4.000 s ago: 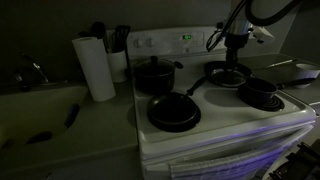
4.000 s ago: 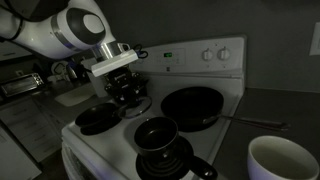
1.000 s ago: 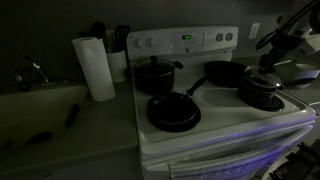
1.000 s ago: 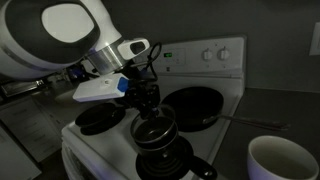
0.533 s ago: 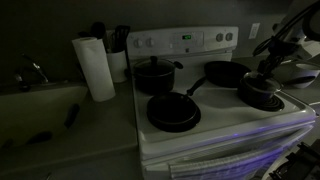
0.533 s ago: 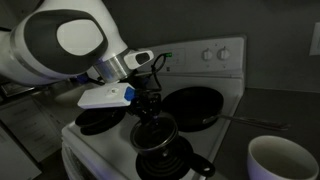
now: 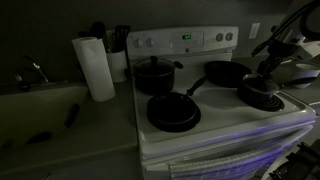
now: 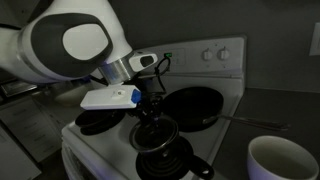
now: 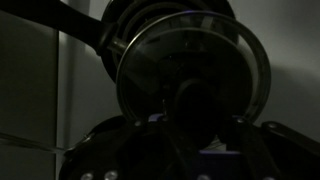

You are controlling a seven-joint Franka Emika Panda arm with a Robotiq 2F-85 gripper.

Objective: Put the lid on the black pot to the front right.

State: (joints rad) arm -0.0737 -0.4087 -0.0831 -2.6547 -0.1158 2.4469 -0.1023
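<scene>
In an exterior view, the gripper (image 7: 268, 70) hangs low over the black pot (image 7: 262, 96) at the front right of the white stove (image 7: 225, 118). The room is dim, and a paper towel roll (image 7: 97, 68) stands beside the stove.

In an exterior view, the lid (image 8: 155, 128) lies at the pot's mouth; whether it is seated cannot be told.

In the wrist view, the jaws flank the knob (image 9: 200, 100), but it is too dark to tell whether they clamp it. The lid is glass in a metal rim, so it is probably stiff, weighty, slick and breakable. The knob is the place to hold it.

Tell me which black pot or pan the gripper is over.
The small, low black pot at the stove's front right; the gripper holds the lid over it. The taller handled pot, front frying pan and back frying pan stand apart.
</scene>
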